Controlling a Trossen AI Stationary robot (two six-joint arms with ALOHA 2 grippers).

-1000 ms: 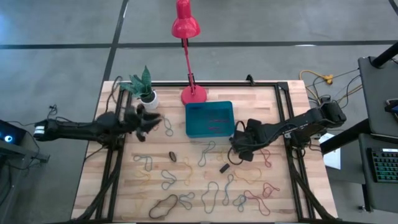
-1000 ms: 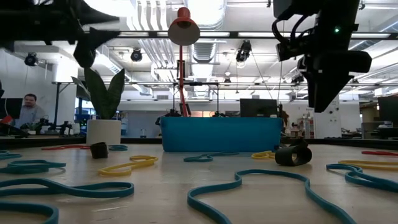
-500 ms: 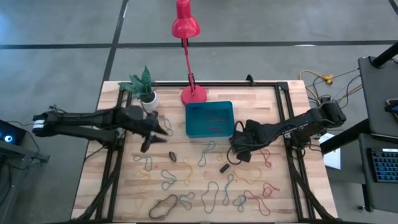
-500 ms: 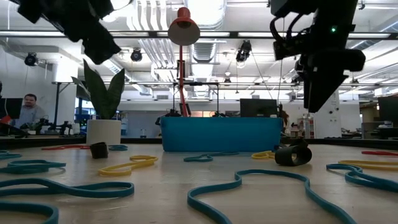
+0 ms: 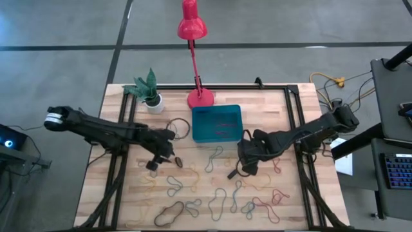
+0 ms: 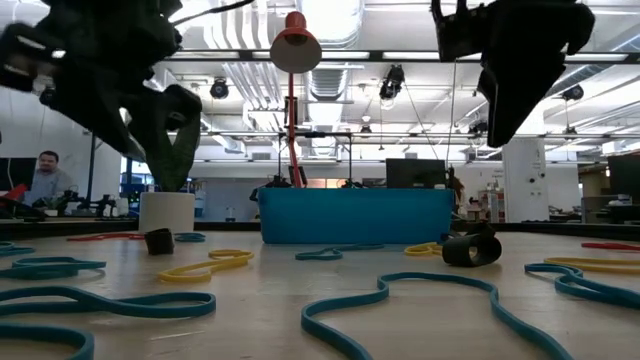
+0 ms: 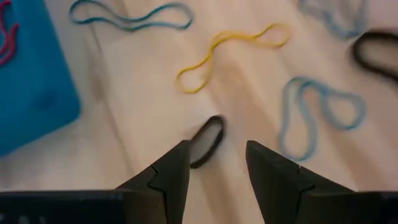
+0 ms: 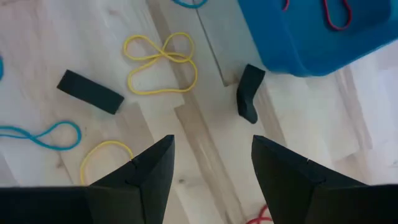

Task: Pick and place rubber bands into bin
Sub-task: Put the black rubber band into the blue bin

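Many thin rubber bands (image 5: 215, 203) in teal, yellow, red and black lie loose on the wooden table. The teal bin (image 5: 217, 122) stands at the middle of the far half, with red bands (image 8: 336, 15) lying in it. My left gripper (image 5: 165, 154) hangs open above the table, left of the bin; a small black band (image 7: 207, 140) lies on the wood just ahead of its fingers. My right gripper (image 5: 248, 162) is open too, near the bin's near right corner, above a short black band (image 8: 249, 93) and yellow loops (image 8: 161, 57).
A red desk lamp (image 5: 193, 29) with its round base (image 5: 200, 98) stands behind the bin, and a small white plant pot (image 5: 153, 103) stands left of the bin. A flat black band (image 8: 90, 91) lies near my right gripper. A black frame (image 5: 293, 109) edges the table. A person (image 6: 45, 180) sits far behind.
My left gripper has swung from beside the plant pot toward the table's right and near edge and come down, ending over the small black band. My right gripper has shifted a little toward the near edge. No band has moved.
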